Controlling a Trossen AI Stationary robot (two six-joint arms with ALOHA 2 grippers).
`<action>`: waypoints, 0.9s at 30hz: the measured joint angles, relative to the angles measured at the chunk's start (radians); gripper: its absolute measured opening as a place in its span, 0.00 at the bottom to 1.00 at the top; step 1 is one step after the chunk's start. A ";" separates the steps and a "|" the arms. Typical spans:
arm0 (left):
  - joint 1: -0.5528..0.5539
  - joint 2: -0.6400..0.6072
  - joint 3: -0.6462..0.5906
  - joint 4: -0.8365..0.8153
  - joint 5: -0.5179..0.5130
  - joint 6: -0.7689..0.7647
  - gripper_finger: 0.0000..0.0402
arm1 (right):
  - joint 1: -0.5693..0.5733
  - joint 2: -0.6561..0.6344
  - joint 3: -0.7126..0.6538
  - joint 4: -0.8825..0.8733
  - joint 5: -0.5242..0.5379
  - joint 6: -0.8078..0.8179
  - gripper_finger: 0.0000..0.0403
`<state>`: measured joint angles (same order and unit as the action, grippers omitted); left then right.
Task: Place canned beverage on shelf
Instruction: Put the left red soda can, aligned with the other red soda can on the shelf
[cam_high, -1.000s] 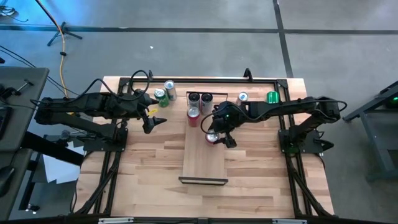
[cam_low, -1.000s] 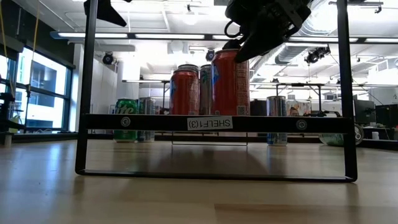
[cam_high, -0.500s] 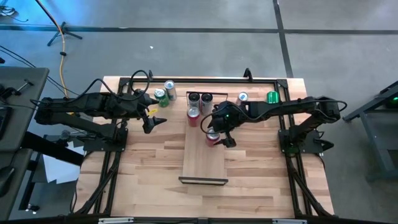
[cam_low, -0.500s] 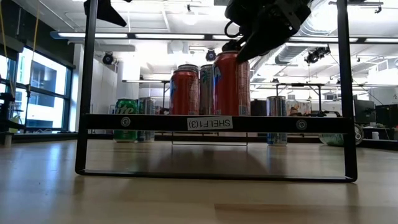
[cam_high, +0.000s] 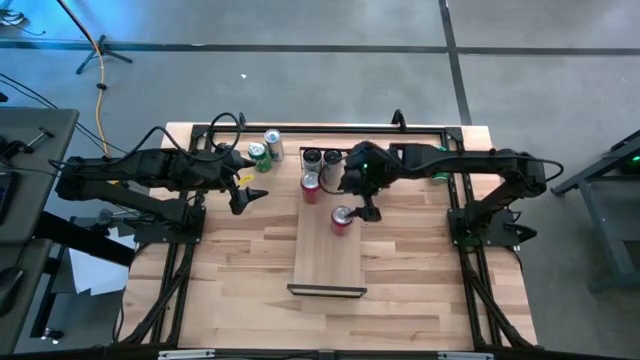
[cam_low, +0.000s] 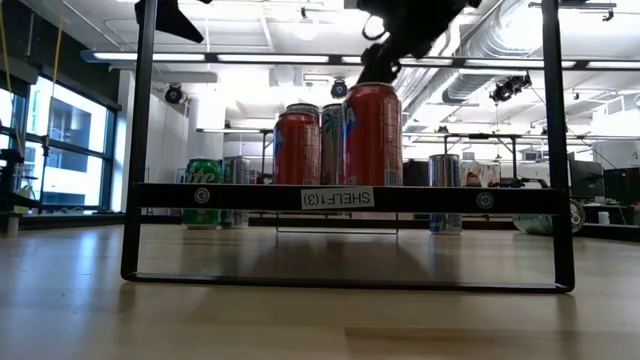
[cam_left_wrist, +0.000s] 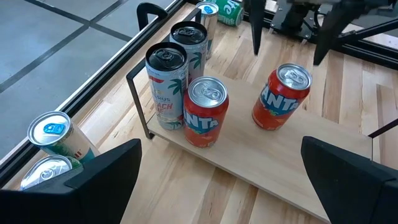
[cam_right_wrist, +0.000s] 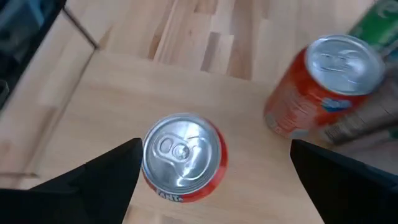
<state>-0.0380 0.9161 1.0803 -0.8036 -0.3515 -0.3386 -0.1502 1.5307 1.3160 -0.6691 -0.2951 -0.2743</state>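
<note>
High view – shelf: pale board shelf (cam_high: 326, 250) at table centre, dark frames at short ends.
High view – cans: red Fanta can (cam_high: 341, 219) upright on shelf, apart from a 2nd red can (cam_high: 310, 186) and two pale cans at the far end; labels too small to read.
High view – right gripper: right gripper (cam_high: 362, 200) just beyond the Fanta can, toward table's back; no contact visible, jaw spread hard to judge w/ arm body covering it.
High view – left gripper: left gripper (cam_high: 250, 188) waits off shelf's left side, fingers wide apart, holding nothing.
High view – table extras: green can (cam_high: 258, 153) and silver-top can near back left; more cans back right, partly under right arm.
Low view – can: Fanta can (cam_low: 372, 135) stands on shelf behind front frame bar; base hidden by bar.
Low view – gripper: dark gripper parts above can top, cut off by frame edge; touching or not – can't tell.
Left wrist view – cans: Fanta can (cam_left_wrist: 281, 97) free-standing on the board, 2nd Fanta next to two palm-print cans; own fingers wide; right arm's fingers (cam_left_wrist: 255, 28) above and beyond the can, cut off.
Right wrist view – can: Fanta can (cam_right_wrist: 183, 157) seen top-down, between wide-spread own fingers (cam_right_wrist: 81, 182), clear of both; 2nd can blurred at edge.
</note>
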 joint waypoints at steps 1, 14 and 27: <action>0.000 0.000 0.000 0.000 0.000 0.000 0.99 | -0.003 0.000 0.014 -0.012 0.000 0.028 0.98; 0.000 0.000 0.000 0.000 0.000 0.021 0.99 | 0.000 0.000 0.169 0.002 0.000 0.475 0.98; 0.000 0.000 0.000 0.000 0.000 0.158 0.99 | 0.000 0.002 0.172 0.075 0.006 0.919 0.98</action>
<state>-0.0380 0.9161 1.0801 -0.8032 -0.3515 -0.1810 -0.1501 1.5322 1.4876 -0.5941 -0.2891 0.6450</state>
